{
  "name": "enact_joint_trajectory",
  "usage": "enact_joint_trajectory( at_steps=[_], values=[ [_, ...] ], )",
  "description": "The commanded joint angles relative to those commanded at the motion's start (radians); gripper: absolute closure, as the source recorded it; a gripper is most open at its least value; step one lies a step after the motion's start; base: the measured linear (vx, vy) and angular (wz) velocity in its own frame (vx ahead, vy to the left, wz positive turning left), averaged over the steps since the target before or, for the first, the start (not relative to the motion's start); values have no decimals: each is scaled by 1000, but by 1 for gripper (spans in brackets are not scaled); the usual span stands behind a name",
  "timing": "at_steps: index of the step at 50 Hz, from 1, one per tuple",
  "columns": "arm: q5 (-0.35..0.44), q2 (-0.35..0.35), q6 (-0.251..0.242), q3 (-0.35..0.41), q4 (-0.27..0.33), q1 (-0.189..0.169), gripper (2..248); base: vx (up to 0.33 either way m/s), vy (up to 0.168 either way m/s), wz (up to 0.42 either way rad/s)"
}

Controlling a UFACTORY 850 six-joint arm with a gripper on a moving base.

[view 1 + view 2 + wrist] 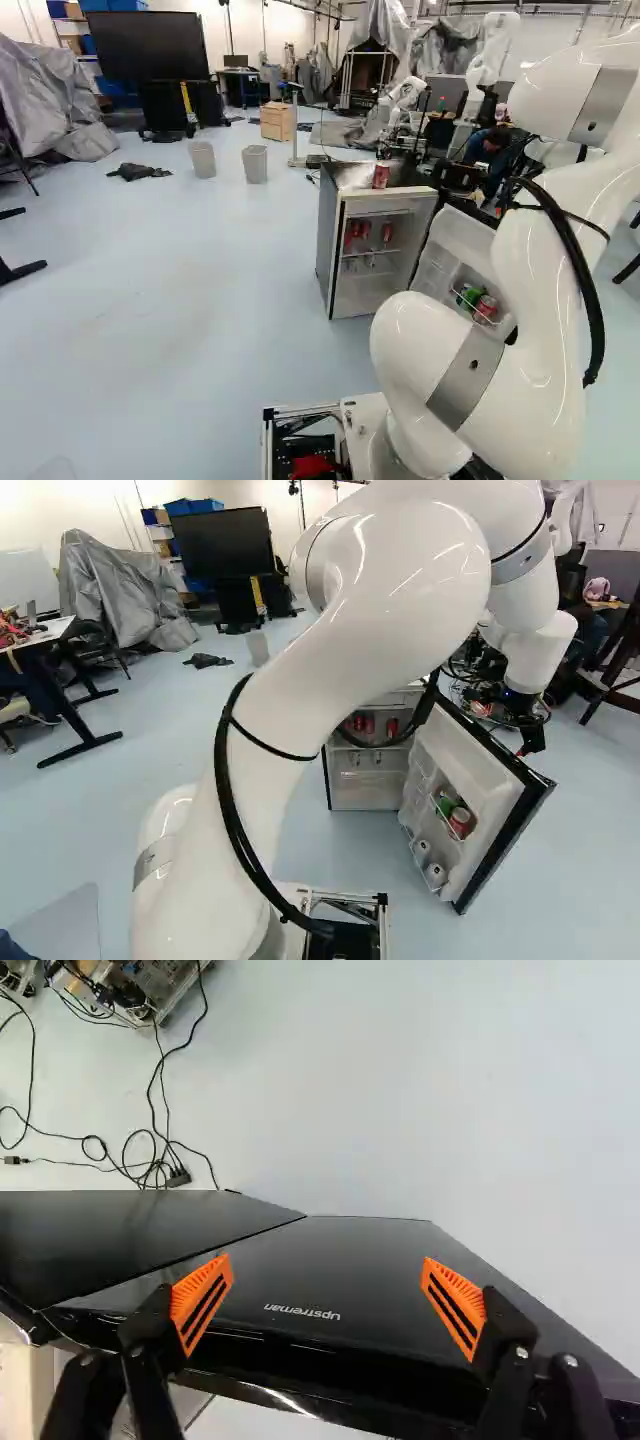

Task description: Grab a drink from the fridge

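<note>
My gripper (531, 740) hangs just outside the open fridge door (500, 820), near its upper edge. In the wrist view the gripper (328, 1263) is open, its orange-padded fingers spread wide over the door's dark outer face (330, 1280), with nothing held. The small fridge (326, 240) stands open ahead of the arm. Red cans (357, 232) stand on its inner shelf. The door rack holds a green can (446, 802), a red can (460, 822) and, lower, pale cans (422, 850). Another red can (381, 175) stands on the fridge top.
Cables (150, 1160) and equipment (140, 985) lie on the floor beyond the door. Another robot (490, 60) stands behind the fridge. Two bins (255, 165) and a wooden drawer unit (277, 121) are farther back. A table (50, 632) stands at the left of the right base view.
</note>
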State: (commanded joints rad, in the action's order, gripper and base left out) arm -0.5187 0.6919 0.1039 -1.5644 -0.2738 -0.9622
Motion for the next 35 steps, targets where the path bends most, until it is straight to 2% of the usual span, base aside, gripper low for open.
enact_joint_trajectory(
  at_steps=[35],
  values=[
    [0,-37,0,55,0,7,3,0,0,0]
  ],
)
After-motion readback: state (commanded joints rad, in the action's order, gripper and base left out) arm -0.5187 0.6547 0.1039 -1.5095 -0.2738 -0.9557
